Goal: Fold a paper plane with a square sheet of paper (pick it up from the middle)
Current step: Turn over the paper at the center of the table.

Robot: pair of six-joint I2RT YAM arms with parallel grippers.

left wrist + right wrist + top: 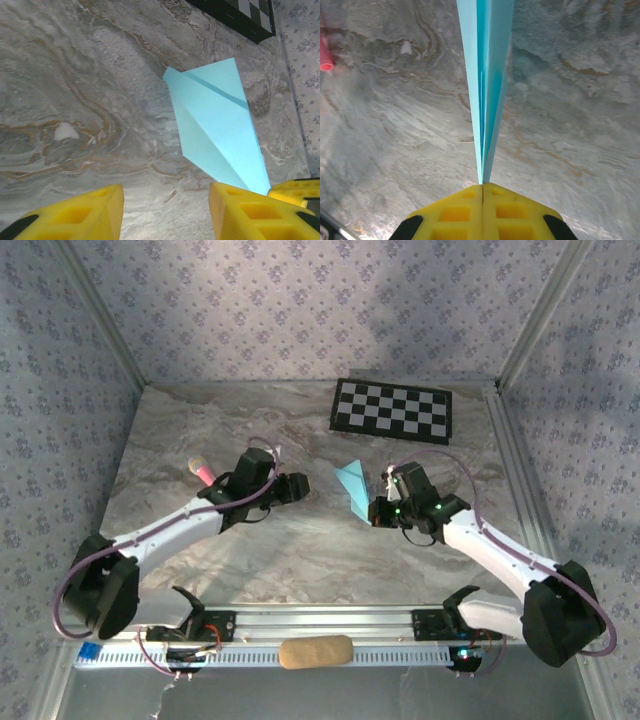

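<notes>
The paper plane (351, 483) is at the middle of the table (200, 420), between left pincer (303, 486) and right pincer (372, 508). Checkerboard mat (392, 410) lies behind it at the far edge; marker pen (201, 471) well left.

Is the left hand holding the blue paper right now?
No, the left hand is open over the bare table, and the right hand pinches the blue paper.

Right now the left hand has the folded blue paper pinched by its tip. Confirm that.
Wrong hand. The right hand has the folded blue paper pinched by its tip, as the right wrist view shows; the left hand stands open, short of it.
</notes>
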